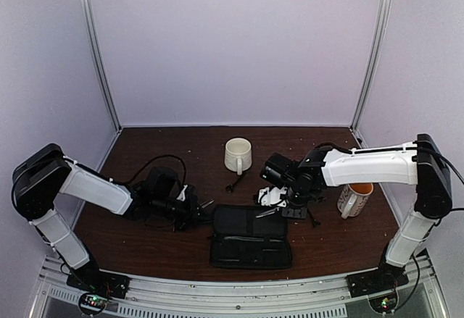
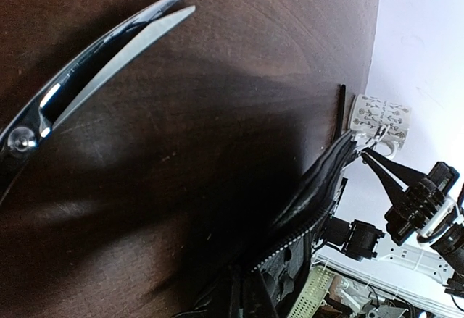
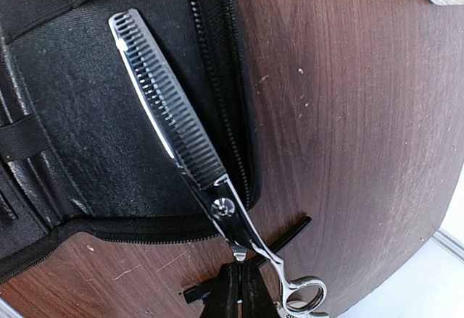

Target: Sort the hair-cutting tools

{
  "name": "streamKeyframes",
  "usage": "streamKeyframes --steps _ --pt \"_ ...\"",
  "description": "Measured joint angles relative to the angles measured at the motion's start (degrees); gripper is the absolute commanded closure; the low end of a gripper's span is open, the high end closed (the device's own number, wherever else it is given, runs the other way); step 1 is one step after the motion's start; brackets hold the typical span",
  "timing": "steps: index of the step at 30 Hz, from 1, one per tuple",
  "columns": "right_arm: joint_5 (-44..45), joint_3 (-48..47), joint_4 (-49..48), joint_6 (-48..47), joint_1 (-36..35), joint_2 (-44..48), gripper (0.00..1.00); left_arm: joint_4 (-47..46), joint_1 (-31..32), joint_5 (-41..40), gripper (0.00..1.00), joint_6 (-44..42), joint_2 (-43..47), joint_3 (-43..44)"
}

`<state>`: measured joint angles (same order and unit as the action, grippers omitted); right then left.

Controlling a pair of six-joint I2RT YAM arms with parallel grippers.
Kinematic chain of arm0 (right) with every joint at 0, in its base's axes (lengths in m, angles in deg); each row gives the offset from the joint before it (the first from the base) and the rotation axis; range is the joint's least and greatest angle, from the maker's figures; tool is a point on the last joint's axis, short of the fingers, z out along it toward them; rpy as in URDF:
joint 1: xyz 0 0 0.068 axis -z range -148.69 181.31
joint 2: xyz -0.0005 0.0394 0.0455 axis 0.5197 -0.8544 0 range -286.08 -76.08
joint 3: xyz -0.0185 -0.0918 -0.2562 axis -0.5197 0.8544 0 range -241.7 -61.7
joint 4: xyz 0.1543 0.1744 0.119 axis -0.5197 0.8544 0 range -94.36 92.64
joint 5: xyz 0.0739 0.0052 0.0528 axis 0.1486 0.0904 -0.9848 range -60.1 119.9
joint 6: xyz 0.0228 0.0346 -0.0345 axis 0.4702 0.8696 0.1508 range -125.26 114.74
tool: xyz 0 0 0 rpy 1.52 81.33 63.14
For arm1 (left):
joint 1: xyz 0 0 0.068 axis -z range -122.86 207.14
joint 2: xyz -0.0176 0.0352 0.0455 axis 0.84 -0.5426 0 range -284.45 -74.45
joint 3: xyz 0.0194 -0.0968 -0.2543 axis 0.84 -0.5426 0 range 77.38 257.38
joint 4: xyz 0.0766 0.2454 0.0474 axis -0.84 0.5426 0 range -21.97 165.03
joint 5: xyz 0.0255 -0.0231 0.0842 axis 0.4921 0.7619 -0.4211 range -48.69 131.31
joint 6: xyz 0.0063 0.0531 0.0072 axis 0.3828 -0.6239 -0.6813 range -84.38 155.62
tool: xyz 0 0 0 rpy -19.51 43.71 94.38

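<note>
Silver thinning scissors with a toothed blade hang over the open black case. My right gripper is shut on their handle, just below the pivot, and one finger ring sticks out to the side. A thin black hair clip lies on the table under them. The second pair of scissors shows close and sharp in the left wrist view, lying on the wood. My left gripper is at the edge of the black case, away from them. Another small black clip lies near the white mug.
The black case lies open at the table's front centre, between the two grippers. A white mug stands behind it. A patterned mug with an orange inside stands at the right, beside the right arm.
</note>
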<state>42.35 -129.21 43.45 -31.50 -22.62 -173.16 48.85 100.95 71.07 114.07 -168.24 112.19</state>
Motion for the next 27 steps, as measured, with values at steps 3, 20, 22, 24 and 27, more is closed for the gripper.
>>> streamKeyframes --steps 3,20,22,24,27 --pt "0.20 -1.53 1.29 0.83 0.00 -1.86 1.00 -0.17 0.00 0.24 1.00 0.90 -0.15 0.15" --pt "-3.54 -11.45 5.18 4.15 -3.23 -10.93 1.00 -7.80 -0.11 2.60 1.00 7.61 -5.64 -0.44" --pt "-5.51 -12.44 5.55 4.85 -3.28 -12.04 1.00 -8.04 -0.11 2.80 1.00 7.87 -6.08 -0.44" --pt "-7.56 -13.27 5.86 5.77 -3.21 -13.05 1.00 -8.35 -0.11 3.06 1.00 8.09 -6.58 -0.44" --pt "-9.62 -14.05 5.95 6.75 -3.32 -14.08 1.00 -8.76 -0.11 3.72 1.00 8.28 -7.23 -0.44"
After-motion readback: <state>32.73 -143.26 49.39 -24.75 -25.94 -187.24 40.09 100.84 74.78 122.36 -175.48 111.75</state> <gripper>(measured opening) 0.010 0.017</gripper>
